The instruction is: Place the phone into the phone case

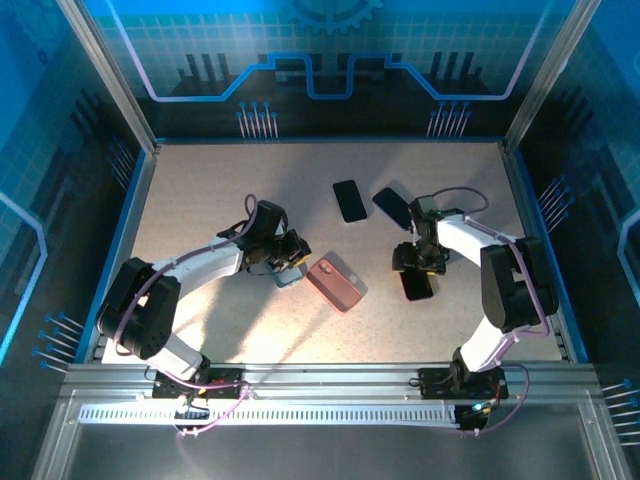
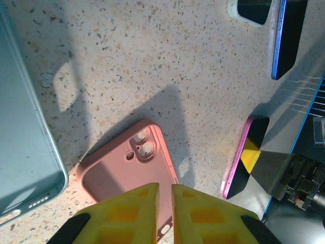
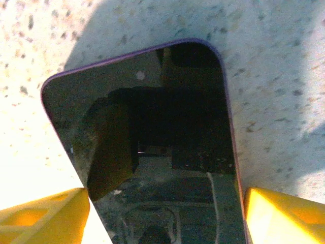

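Well, the right gripper [image 3: 165, 213] gapes astride the phone [image 3: 147, 127]; the left gripper [image 2: 164, 195] is nearly closed, empty. Likely slick, stiff glass — grip its long edges.

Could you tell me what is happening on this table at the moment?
The right tool is open and straddles a purple-edged phone lying flat on the table, with one finger on either side of it and no grip yet. The left tool is shut and empty, and hovers at one end of the pink case, with a teal case beside it. Two more phones lie farther back. No phone is in a case yet.
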